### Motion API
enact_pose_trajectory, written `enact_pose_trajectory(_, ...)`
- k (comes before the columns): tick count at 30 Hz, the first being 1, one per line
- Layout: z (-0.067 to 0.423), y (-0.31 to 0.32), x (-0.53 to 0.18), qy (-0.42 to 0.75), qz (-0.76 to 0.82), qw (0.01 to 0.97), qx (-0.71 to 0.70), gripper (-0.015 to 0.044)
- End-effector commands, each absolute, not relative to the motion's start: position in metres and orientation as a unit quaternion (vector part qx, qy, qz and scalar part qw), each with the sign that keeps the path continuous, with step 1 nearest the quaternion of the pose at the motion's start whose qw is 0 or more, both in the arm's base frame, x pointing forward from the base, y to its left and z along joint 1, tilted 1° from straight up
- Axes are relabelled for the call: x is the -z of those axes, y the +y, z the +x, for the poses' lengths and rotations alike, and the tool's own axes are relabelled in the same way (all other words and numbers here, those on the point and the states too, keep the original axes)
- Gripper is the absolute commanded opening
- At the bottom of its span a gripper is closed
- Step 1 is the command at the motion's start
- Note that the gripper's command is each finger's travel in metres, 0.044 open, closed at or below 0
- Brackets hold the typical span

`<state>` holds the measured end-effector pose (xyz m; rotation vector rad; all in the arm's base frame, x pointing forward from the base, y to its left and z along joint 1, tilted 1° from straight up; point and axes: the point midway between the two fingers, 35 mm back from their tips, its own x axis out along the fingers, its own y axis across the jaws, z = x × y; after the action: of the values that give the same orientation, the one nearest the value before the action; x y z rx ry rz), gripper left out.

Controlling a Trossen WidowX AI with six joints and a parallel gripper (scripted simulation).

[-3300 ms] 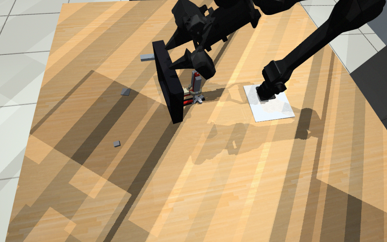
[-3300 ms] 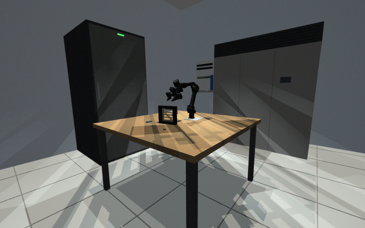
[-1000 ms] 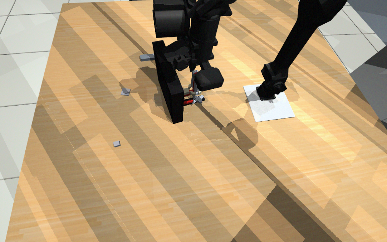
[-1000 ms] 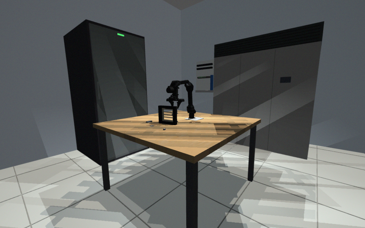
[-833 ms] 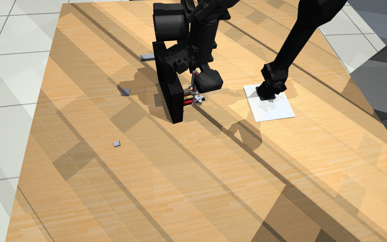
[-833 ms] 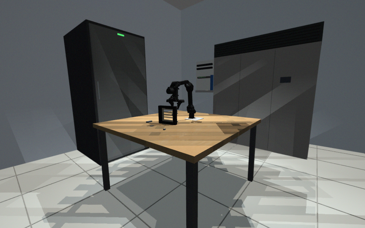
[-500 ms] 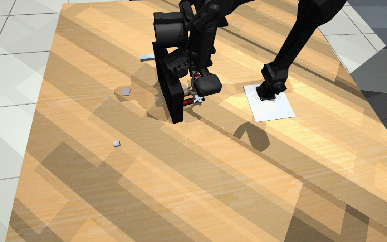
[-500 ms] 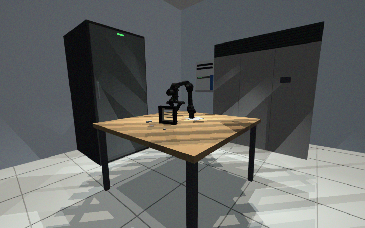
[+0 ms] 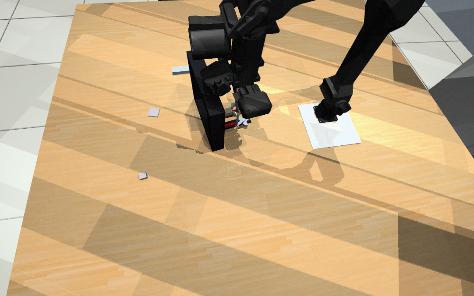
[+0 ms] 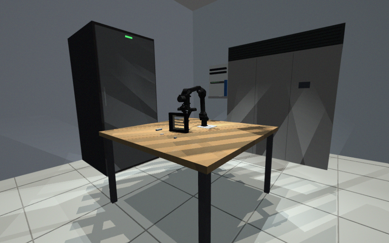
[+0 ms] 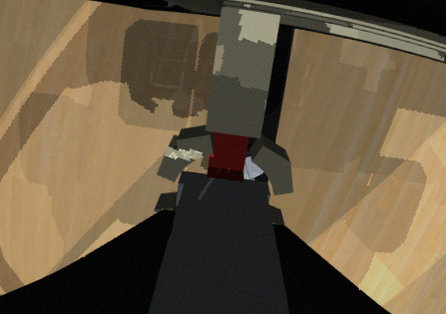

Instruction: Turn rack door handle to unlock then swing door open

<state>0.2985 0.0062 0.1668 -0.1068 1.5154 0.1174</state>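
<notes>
The black rack frame (image 9: 215, 126) (image 10: 178, 131) stands upright on the table. The door sits within it and looks closed, though the arm hides much of it. A grey bracket (image 11: 243, 78) with a red piece (image 11: 228, 153) joins the door side to the upright handle (image 11: 223, 257), a dark grey block. My gripper (image 9: 236, 100) (image 11: 221, 233) points down and is shut on the handle, one black finger along each side. In the top view the gripper hides most of the handle; its turn angle is hard to tell.
A white cross-shaped piece (image 9: 243, 121) lies below the handle. A pale bar (image 9: 180, 69) (image 10: 159, 129) and two small grey pieces (image 9: 153, 112) (image 9: 142, 175) lie on the frame's far side from the arm's base. The base stands on a white plate (image 9: 349, 134).
</notes>
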Motion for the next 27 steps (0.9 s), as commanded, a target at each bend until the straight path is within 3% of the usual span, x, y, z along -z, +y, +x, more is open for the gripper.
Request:
enact_pose_trajectory(1,0.2979,0.0061,-0.1652,0.688,-0.050,0.722,-0.055,0.0039)
enact_pose_trajectory(9,0.2979,0.0061,-0.1652,0.687,-0.062,0.721,-0.066,0.0017)
enact_pose_trajectory(27,0.2979,0.0061,-0.1652,0.594,-0.362,0.626,-0.352,0.0017)
